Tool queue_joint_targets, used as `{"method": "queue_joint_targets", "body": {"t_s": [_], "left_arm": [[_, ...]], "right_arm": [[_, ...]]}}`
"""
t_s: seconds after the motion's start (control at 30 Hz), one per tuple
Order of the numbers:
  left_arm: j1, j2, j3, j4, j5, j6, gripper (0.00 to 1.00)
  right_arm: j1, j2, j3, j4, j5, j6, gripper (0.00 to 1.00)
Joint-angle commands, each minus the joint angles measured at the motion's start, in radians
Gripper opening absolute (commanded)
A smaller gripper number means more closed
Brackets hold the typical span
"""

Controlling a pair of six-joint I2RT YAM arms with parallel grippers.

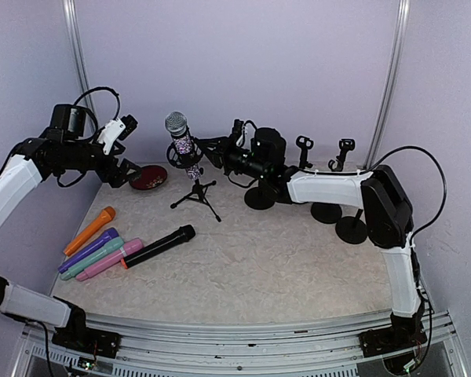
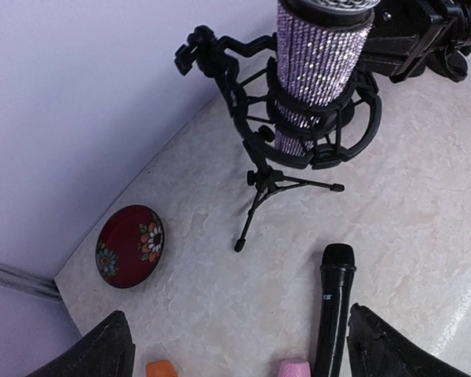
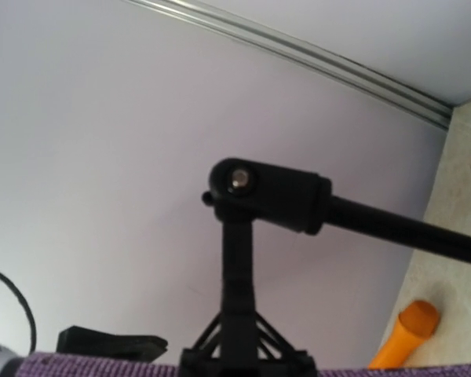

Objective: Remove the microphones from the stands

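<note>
The microphone [image 1: 182, 143], with a glittery purple body [image 2: 322, 63] and a silver mesh head, stands upright in the black shock mount of a small tripod stand [image 1: 198, 192] at the back middle. My right gripper [image 1: 213, 154] reaches in from the right and is shut on the stand's mount beside the microphone. Its black fingers [image 2: 412, 35] press against the mount's right side. The right wrist view shows the stand's joint [image 3: 259, 192] and a strip of the purple body [image 3: 78, 366]. My left gripper [image 2: 235, 345] hangs open to the left, above the table, holding nothing.
A red flowered bowl [image 1: 149, 177] sits left of the stand. Several loose microphones lie front left, among them an orange [image 1: 89, 230], a pink [image 1: 110, 259] and a black one [image 1: 158, 245]. Three empty round-based stands [image 1: 351, 228] are under my right arm.
</note>
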Motion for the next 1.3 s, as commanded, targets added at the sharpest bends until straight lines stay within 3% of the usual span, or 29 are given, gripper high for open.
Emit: {"method": "queue_joint_targets", "body": {"t_s": [0.0, 0.43, 0.8, 1.27], "left_arm": [[-0.091, -0.003, 0.025, 0.010, -0.004, 0.006, 0.92], [-0.179, -0.009, 0.027, 0.006, 0.000, -0.004, 0.92], [-0.205, 0.017, 0.049, -0.006, 0.068, 0.001, 0.92], [-0.241, 0.028, 0.066, -0.055, 0.157, 0.076, 0.99]], "right_arm": [[0.032, -0.202, -0.129, 0.228, 0.033, 0.000, 0.00], [0.074, -0.494, -0.456, 0.296, 0.085, -0.061, 0.00], [0.120, -0.770, -0.730, 0.173, 0.121, -0.025, 0.00], [0.083, -0.713, -0.856, 0.258, 0.050, 0.131, 0.00]]}}
